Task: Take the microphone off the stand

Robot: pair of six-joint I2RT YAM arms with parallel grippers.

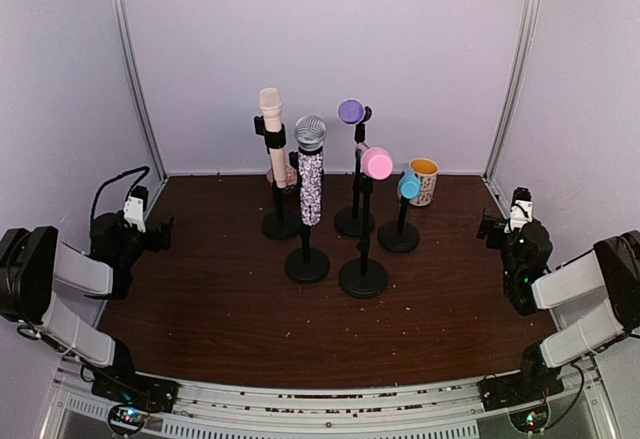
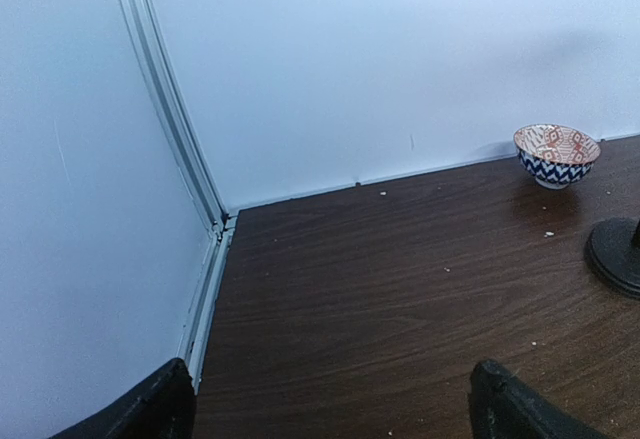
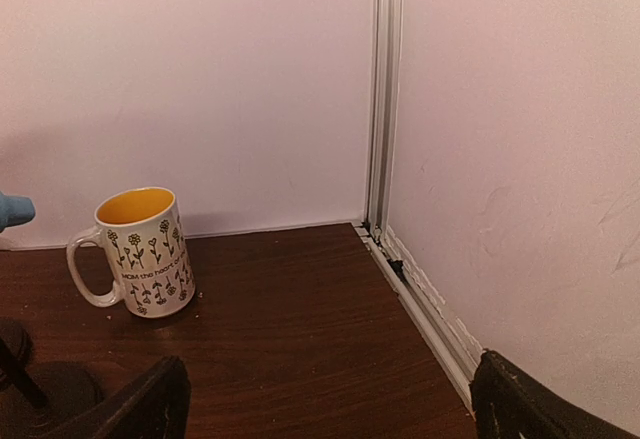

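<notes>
Starting at the near edge, both arms sit folded well out to either side of the sparkly microphone (image 1: 310, 184). The left gripper (image 1: 157, 231) is far to its left and the right gripper (image 1: 493, 227) far to its right. Each has its fingers (image 2: 150, 409) spread wide with nothing between them, and the wrist views show only bare table (image 2: 380, 289) between the tips. No microphone is lifted yet, so the step in hand is the approach. The sparkly microphone, with its silver mesh head, stands upright on a black stand (image 1: 307, 264) at the front of the cluster and looks the easiest pick, though the task does not say which one is meant. Just to its right, equally near, stands a pink-headed microphone (image 1: 377, 163); behind are a peach one (image 1: 272, 129), a purple one (image 1: 350, 111) and a small blue one (image 1: 409, 186). To do this well, one arm should come in from the open front, close on the sparkly body below the head and draw it straight up. The other should steady the base so the stand does not tip into its neighbours. Farthest back, right of the sparkly microphone, a mug (image 1: 424, 181) stands by the wall, with a patterned bowl (image 2: 556, 154) behind to the left.
</notes>
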